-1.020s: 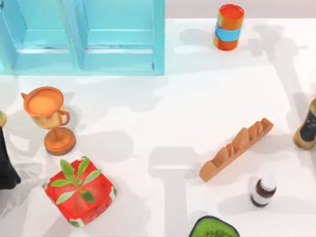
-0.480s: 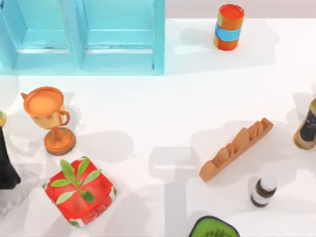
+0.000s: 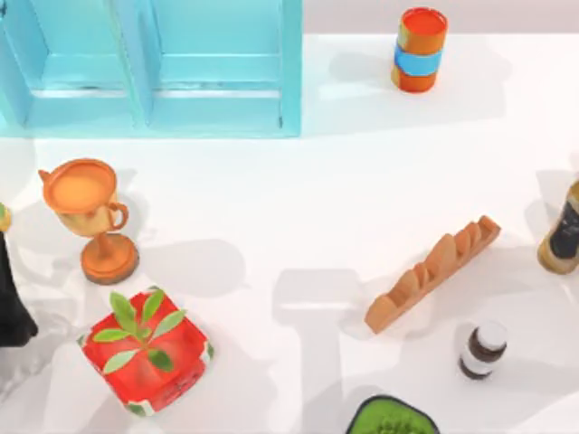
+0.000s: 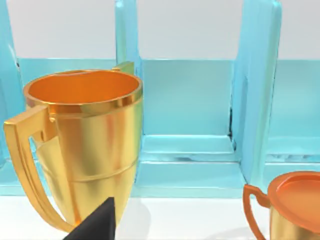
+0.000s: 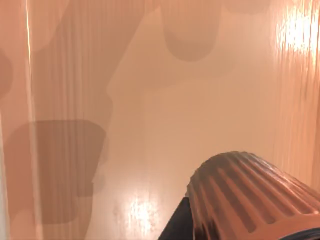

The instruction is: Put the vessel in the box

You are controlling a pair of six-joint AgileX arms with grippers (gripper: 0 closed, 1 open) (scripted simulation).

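Pinching the small reddish-brown ribbed tumbler vessel [image 5: 250, 195] at its tips, the right claw [image 5: 192, 227] risks it slipping on the ribs or clipping a wall of the large turquoise divided box [image 3: 291, 72], since its long axis seems to point outward from the claw; the left arm [image 3: 9, 307] sits parked.

No readable txt, labels or nos. on any obj.

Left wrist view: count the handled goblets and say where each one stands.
2. A gold goblet stands close to the camera, before the turquoise box. An orange goblet stands beside it, cut off at the picture's edge; others may be hidden.
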